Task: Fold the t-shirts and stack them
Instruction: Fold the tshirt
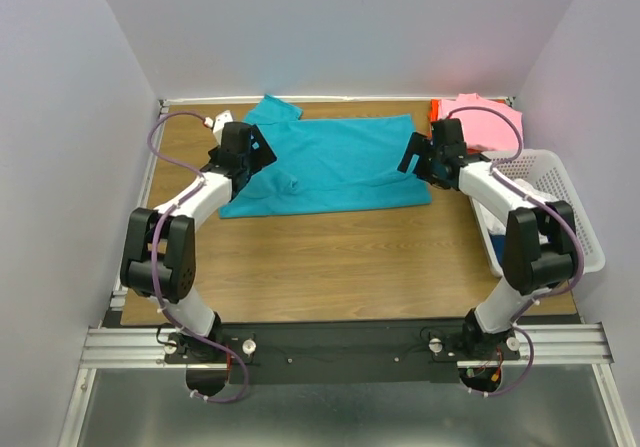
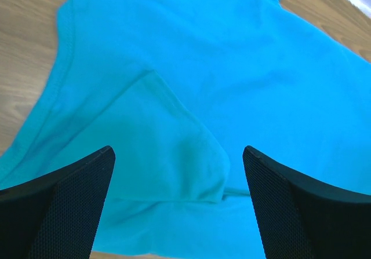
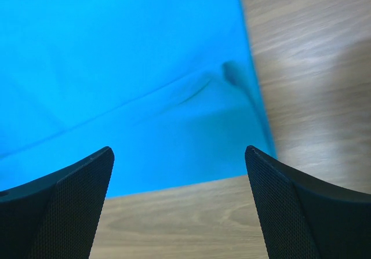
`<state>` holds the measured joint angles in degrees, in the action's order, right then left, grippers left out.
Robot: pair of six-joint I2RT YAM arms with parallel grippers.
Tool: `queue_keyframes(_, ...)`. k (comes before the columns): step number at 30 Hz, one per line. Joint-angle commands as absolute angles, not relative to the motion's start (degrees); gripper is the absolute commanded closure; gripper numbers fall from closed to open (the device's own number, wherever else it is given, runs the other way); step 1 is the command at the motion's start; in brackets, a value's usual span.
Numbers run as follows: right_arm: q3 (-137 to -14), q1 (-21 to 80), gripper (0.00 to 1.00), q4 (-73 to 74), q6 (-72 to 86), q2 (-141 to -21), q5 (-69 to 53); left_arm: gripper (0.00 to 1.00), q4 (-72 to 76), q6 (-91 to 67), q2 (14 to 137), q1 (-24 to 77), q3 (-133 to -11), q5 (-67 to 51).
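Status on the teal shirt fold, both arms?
Left gripper open, right gripper open, over opposite shirt edges. Teal t-shirt flat on table, partly folded, ungrasped. White basket apart, at right.

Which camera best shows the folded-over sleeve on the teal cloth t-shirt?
Left wrist: the folded-over sleeve on the teal cloth t-shirt sits large, mid-frame. Top external shows it small; right wrist shows only the shirt's other edge.

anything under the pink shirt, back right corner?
An orange-red edge shows at the left side of the pink t-shirt, apparently lying beneath it. The pink cloth hides how far it runs and whether more shirts lie below.
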<state>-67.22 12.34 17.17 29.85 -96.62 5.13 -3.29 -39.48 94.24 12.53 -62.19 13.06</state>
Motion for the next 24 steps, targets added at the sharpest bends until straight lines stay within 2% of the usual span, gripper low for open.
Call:
queue_keyframes(1,-64.6,13.8,0.00,15.3,26.2,-97.5,-6.9,0.02,-0.3,-39.1,94.6,12.5,-59.3,4.2)
queue_keyframes(15,-70.9,15.2,0.00,14.7,26.2,-109.8,-3.9,0.02,-1.6,-38.9,107.4,12.4,-64.5,3.2)
queue_keyframes(20,-66.7,15.2,0.00,14.7,26.8,-107.4,-4.0,0.02,-2.7,-40.9,105.5,12.4,-59.7,3.5)
queue_keyframes(24,-61.0,15.4,0.00,14.2,28.2,-103.5,-4.0,0.02,-2.8,-43.1,99.4,12.4,-52.7,3.8)
